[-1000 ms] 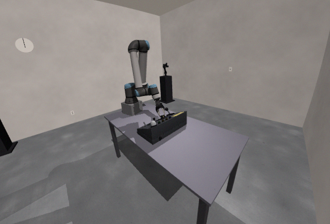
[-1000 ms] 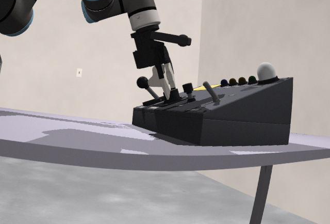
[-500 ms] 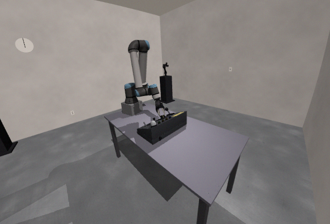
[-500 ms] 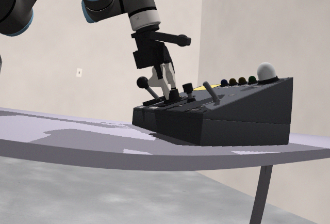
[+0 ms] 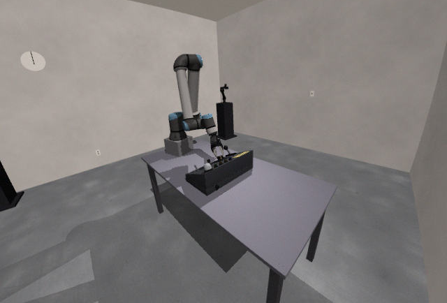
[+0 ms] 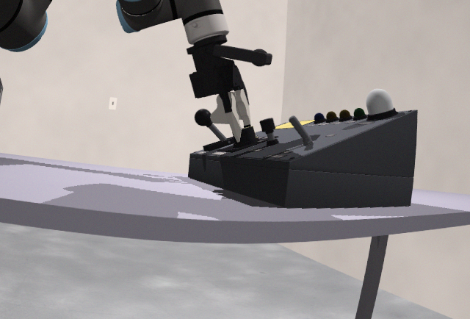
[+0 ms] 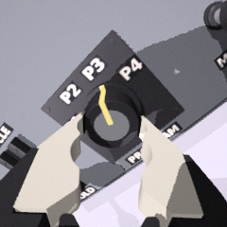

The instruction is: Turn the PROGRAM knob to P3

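The PROGRAM knob (image 7: 111,120) is a black round knob with a yellow pointer line on a dark plate marked P2, P3 and P4. In the wrist view the pointer aims at the P3 label (image 7: 93,69). My gripper (image 7: 112,115) is shut on the knob, one pale finger on each side. In the exterior view the gripper (image 6: 239,133) stands on the knob (image 6: 247,135) at the low front edge of the black sloped console (image 6: 303,159). The console (image 5: 219,171) sits on the grey table near the arm's base.
On the console stand a black ball-ended lever (image 6: 208,122), a second small black knob (image 6: 269,127), a grey lever (image 6: 300,129), a row of small coloured buttons (image 6: 338,115) and a white dome (image 6: 379,101). A black pedestal (image 5: 225,118) stands behind the table.
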`<act>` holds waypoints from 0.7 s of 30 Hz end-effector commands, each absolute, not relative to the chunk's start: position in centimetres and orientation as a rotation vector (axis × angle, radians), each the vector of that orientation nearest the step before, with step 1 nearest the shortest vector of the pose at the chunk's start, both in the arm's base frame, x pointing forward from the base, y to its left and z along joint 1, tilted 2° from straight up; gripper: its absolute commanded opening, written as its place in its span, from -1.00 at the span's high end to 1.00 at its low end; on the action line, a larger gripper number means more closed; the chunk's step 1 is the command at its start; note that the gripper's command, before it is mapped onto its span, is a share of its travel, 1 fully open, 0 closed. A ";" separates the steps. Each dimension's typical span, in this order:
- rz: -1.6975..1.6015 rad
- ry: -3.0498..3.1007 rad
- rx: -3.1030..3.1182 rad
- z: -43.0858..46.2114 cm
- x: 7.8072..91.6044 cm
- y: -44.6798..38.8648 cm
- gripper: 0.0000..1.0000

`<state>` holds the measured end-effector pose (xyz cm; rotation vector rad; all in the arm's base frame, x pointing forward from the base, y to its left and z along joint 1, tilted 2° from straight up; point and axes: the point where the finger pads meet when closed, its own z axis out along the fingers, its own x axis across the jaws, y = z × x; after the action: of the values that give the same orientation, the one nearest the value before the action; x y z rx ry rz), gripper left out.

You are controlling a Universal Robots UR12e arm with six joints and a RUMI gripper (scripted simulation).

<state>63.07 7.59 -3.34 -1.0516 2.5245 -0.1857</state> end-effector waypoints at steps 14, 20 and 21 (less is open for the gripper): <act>-0.186 2.523 -1.052 -3.3 63.1 7.6 1.00; -0.186 2.523 -1.052 -3.3 63.1 7.6 1.00; -0.186 2.523 -1.052 -3.3 63.1 7.6 0.11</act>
<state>63.07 7.59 -3.34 -1.0519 2.5243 -0.1858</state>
